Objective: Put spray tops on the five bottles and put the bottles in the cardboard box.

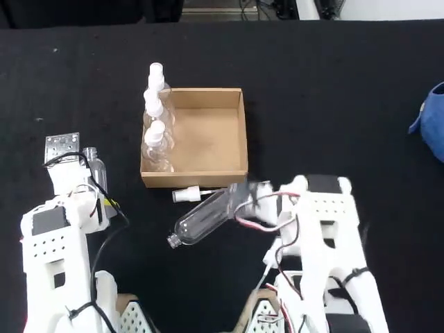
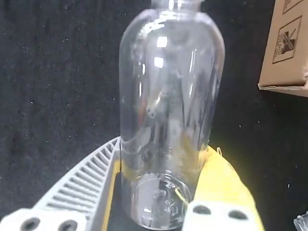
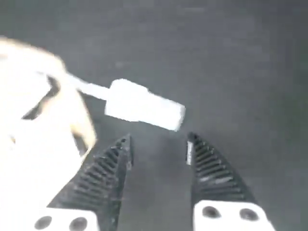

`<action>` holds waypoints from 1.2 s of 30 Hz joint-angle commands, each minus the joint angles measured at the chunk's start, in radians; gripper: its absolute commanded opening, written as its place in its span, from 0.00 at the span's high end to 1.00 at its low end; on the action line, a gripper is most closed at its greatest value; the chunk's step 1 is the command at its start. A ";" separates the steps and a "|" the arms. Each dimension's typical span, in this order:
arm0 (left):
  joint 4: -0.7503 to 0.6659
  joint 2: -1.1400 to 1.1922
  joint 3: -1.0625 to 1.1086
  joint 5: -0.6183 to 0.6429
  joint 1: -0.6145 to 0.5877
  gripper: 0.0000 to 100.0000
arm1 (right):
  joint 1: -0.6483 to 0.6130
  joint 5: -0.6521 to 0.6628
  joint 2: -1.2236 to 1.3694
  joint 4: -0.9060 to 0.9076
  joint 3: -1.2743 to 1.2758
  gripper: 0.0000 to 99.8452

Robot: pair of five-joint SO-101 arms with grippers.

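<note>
The cardboard box [image 1: 208,132] stands open at the table's middle. Three bottles [image 1: 154,142] with white spray tops line its left wall. My left gripper [image 1: 97,179] [image 2: 163,154] is shut on a clear, uncapped bottle [image 1: 96,166] [image 2: 168,101], held on its side left of the box. Another uncapped bottle [image 1: 201,218] lies on its side in front of the box. A loose spray top [image 1: 187,195] [image 3: 144,107] lies on the cloth between that bottle and the box. My right gripper [image 1: 239,196] [image 3: 159,139] is open just short of another spray top, with nothing between its fingers.
The table is covered in black cloth [image 1: 333,104]. A blue object [image 1: 433,121] pokes in at the right edge. A corner of the box [image 2: 286,48] shows beside the held bottle in the left wrist view. Both arm bases stand at the near edge.
</note>
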 commanded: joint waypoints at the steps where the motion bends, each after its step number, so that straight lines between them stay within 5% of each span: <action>1: -0.015 -0.025 -0.021 0.009 0.013 0.97 | -0.021 0.146 -0.047 -0.032 0.071 0.84; 22: -0.015 -0.025 -0.022 0.006 0.010 0.97 | -0.232 0.138 -0.048 -0.149 0.140 0.84; 30: -0.015 -0.025 -0.022 0.003 0.010 0.97 | -0.361 -0.184 -0.048 -0.232 0.174 0.84; 36: -0.015 -0.023 -0.021 0.003 0.010 0.97 | -0.347 -0.212 -0.050 -0.230 0.176 0.98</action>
